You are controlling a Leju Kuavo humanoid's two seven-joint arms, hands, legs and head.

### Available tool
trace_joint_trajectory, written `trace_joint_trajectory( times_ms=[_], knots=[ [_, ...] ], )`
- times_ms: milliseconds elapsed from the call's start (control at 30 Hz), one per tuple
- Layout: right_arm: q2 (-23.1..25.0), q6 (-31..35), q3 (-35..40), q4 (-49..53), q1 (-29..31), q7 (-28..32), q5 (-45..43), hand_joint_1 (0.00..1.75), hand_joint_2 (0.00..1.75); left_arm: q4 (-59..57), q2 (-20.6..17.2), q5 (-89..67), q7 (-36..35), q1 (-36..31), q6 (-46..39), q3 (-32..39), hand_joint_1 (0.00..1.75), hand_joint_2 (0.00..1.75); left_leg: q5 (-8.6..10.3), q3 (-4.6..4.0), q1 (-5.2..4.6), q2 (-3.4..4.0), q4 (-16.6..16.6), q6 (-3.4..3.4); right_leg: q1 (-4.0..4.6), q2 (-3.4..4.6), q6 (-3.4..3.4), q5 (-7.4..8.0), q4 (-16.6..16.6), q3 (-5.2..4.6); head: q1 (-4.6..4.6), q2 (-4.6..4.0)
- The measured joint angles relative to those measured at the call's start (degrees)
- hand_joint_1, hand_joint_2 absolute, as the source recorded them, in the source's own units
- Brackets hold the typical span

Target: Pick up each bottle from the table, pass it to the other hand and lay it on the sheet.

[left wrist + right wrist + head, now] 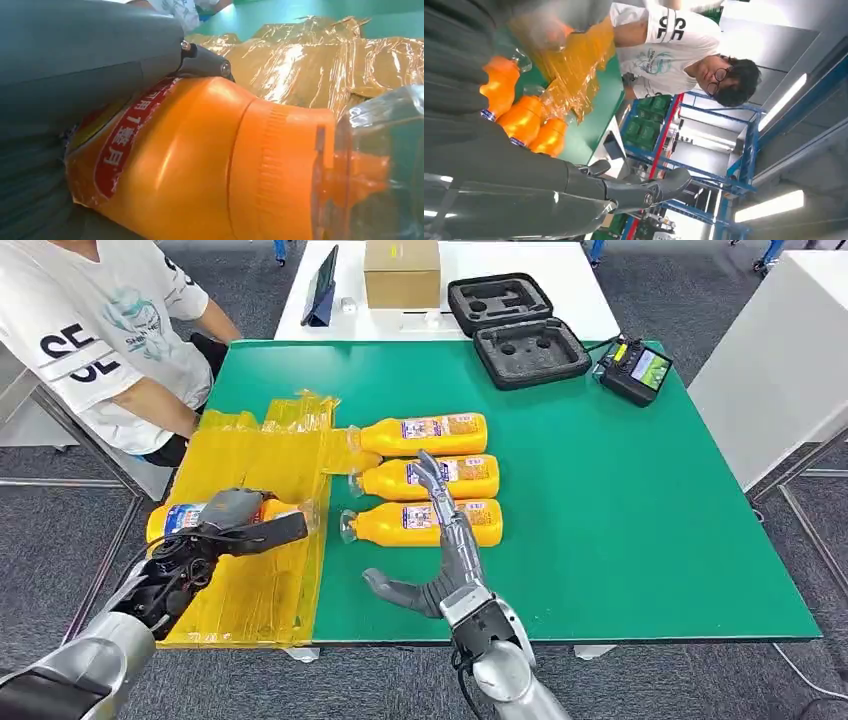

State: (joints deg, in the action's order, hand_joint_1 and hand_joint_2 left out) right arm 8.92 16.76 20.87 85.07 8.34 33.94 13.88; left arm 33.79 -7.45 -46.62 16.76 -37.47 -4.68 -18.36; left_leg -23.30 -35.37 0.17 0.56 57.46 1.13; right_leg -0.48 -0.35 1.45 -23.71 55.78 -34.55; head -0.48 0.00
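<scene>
My left hand grips an orange bottle lying sideways over the near left part of the yellow sheet. Up close in the left wrist view that bottle has a clear cap, with my hand wrapped over its label. Three more orange bottles lie in a row on the green table: far, middle, near. My right hand hovers open over the near bottle, fingers spread and pointing away. The right wrist view shows those bottles beyond my hand.
A person in a white shirt sits at the table's far left corner. A black foam case and a controller lie at the far side; a cardboard box stands on a white table behind. The table's right half is bare green.
</scene>
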Motion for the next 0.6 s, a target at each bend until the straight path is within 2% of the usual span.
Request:
trace_joint_trajectory(
  times_ms=[33, 67, 267, 467, 600],
  knots=[
    [0.0, 0.0, 0.0, 0.0, 0.0, 0.0, 0.0, 0.00, 1.75, -0.2, 0.0, 0.3, 0.0, 0.0, 0.2, 0.0, 0.00, 1.75, 0.00, 0.01, 0.00, 0.00, 0.0, 0.00, 0.00, 0.00, 0.00, 0.00, 0.0, 0.01, 0.00, 0.00],
    [0.0, 0.0, 0.0, -0.1, 0.0, 0.0, 0.0, 0.00, 1.75, -0.2, 0.0, 0.8, 0.0, 0.0, 1.0, 0.0, 0.00, 0.00, 0.00, 0.01, 0.00, -0.01, 0.0, 0.00, 0.00, 0.00, 0.00, 0.00, 0.0, 0.02, 0.00, 0.00],
    [0.0, 0.0, -0.1, -0.8, 0.1, -0.1, -0.5, 0.00, 1.75, -1.2, 0.0, 6.0, 1.2, -0.3, 6.6, 0.6, 0.00, 0.00, -0.01, 0.19, 0.00, -0.07, 0.0, 0.00, -0.01, -0.04, 0.00, -0.02, 0.0, 0.26, 0.00, 0.00],
    [0.0, 0.0, -0.1, -2.1, 0.2, -0.2, -0.7, 0.00, 1.75, -2.1, 0.0, 17.7, 1.9, -1.5, 20.6, 3.8, 0.00, 0.00, -0.09, 0.62, -0.01, -0.12, 0.0, -0.01, -0.04, -0.06, -0.01, -0.09, 0.0, 0.70, -0.02, 0.00],
    [-0.2, 4.4, -0.1, -3.8, 0.9, -4.5, 6.3, 0.00, 1.75, -2.6, 0.1, 26.5, 1.0, -1.7, 27.1, 6.9, 0.00, 0.00, -0.09, 0.84, -0.01, -0.12, 0.0, -0.01, -0.08, -0.07, 0.00, -0.09, 0.0, 0.91, -0.02, 0.00]
  ],
)
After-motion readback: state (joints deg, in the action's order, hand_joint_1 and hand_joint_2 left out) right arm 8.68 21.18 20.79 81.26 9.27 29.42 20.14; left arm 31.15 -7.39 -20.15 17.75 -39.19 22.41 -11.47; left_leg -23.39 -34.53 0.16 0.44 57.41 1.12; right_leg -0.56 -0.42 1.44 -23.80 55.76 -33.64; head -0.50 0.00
